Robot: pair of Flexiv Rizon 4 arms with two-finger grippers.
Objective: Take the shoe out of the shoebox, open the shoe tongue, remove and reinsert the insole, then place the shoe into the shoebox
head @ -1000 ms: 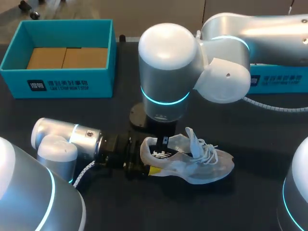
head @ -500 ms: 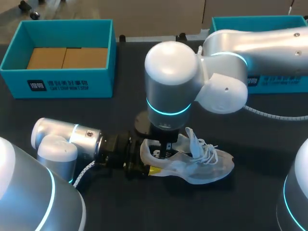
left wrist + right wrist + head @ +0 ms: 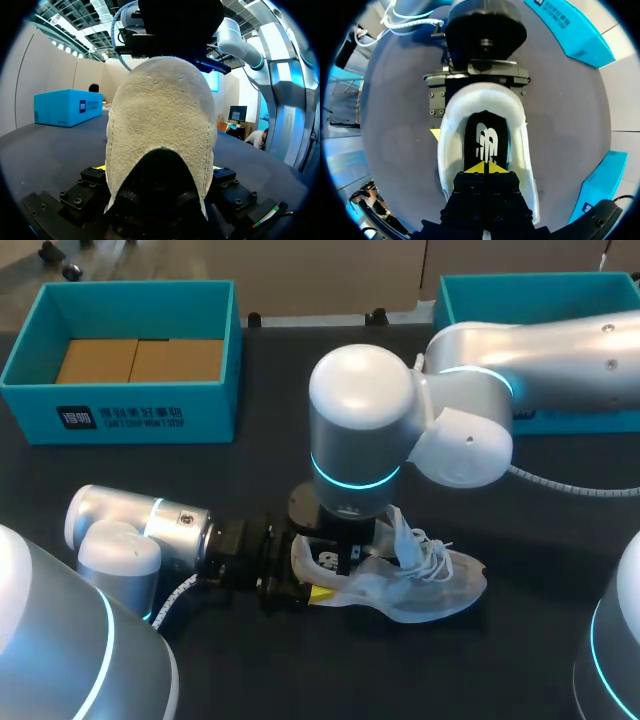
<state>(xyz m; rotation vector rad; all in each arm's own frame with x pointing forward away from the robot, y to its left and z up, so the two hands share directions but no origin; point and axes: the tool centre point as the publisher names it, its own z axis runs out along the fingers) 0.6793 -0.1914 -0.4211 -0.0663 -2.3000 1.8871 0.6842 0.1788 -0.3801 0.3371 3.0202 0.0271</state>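
Shoe (image 3: 400,585) lies upright on the table (image 3: 530,540), out of the shoebox (image 3: 130,415). Left gripper (image 3: 312,588) is clenched across the heel, evidently to steady it. Right gripper (image 3: 484,167) reaches down into the opening, tips pressed together over the insole (image 3: 485,135); whether they pinch it is unclear. The shoebox stands well apart at the far edge, leaving room to lift.

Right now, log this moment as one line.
shoe: on table, outside box | left gripper: shut on heel | right gripper: shut, tips in shoe opening over insole | insole: in shoe
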